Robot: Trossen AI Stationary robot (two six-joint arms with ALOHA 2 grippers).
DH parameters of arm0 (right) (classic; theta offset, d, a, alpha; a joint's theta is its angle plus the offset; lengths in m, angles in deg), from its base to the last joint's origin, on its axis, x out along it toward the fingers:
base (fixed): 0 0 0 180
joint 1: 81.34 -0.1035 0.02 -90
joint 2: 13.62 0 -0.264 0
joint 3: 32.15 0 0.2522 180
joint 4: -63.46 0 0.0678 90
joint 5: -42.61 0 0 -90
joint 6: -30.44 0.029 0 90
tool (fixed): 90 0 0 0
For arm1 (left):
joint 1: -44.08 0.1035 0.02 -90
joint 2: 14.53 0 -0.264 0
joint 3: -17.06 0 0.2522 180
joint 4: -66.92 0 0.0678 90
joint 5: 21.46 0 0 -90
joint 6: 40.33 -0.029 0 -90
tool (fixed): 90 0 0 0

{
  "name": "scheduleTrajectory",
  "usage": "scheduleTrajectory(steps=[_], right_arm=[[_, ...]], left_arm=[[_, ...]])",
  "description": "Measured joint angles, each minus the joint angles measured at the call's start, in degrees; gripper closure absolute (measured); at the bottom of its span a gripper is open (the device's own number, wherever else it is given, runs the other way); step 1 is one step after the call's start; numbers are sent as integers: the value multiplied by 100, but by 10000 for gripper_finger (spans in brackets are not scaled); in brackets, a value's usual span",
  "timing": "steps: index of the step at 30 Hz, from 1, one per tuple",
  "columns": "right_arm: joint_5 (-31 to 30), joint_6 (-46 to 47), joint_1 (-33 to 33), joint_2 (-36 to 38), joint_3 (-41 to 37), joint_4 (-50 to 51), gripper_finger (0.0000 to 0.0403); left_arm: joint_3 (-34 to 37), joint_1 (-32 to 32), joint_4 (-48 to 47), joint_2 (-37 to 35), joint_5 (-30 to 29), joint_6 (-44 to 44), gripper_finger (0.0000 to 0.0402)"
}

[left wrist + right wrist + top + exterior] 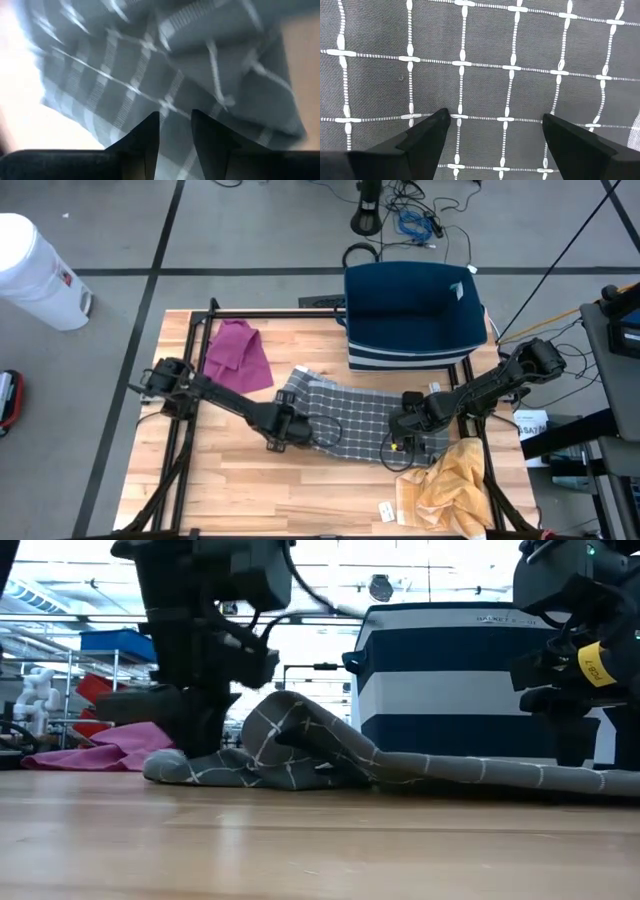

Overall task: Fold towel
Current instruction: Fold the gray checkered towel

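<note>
A grey towel (355,412) with white checks lies spread across the middle of the table. Its left part is rucked into a raised hump (295,718), while the right part lies flat. My left gripper (283,432) is down at the towel's near left end, its fingers part open over the cloth. My right gripper (408,423) points down over the towel's right part. It is open, with the flat cloth (495,75) below its spread fingertips. My left gripper (175,116) is over the towel near its left end (172,100), slanting down from the table's left side. I cannot tell whether it holds one layer, several or none between its two fingers. That end (190,768) rests on the table. My right gripper (495,116): I cannot tell whether its fingertips touch the towel.
A pink cloth (238,355) lies at the far left of the table, and a yellow cloth (455,485) at the near right corner. A dark blue and white striped basket (415,315) stands at the far edge. Bare wood (300,490) shows along the near side.
</note>
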Motion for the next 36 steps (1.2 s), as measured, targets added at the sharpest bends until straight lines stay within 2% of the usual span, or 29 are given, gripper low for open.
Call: scheduleTrajectory(steps=[5, 9, 16, 20, 23, 26, 28, 33, 36], right_arm=[[-6, 4, 0, 6, 2, 100, 90], [-7, -13, 0, 6, 2, 103, 90], [9, -68, 0, 24, 4, 258, 89], [12, -53, -2, 97, -6, 406, 90], [11, 9, -3, 217, -24, 493, 90], [11, 76, -3, 358, -28, 551, 90], [12, 103, -4, 456, -24, 535, 90], [27, 220, -6, 638, -16, 493, 89], [26, 341, -7, 710, -11, 487, 89]], left_arm=[[287, 165, -64, -44, 814, 335, 282], [313, 88, -529, -37, 933, 778, 282], [343, -100, -1682, -218, 1463, 2419, 282], [330, -295, -1949, -248, 1626, 2896, 282], [125, -379, -2371, -314, 1103, 3035, 282], [-183, -429, -2474, -387, 40, 3048, 282], [-354, -382, -2212, -453, -572, 2889, 282], [-304, 90, -1168, -450, -657, 1888, 282], [-247, 399, -1076, -444, -804, 1616, 282]])
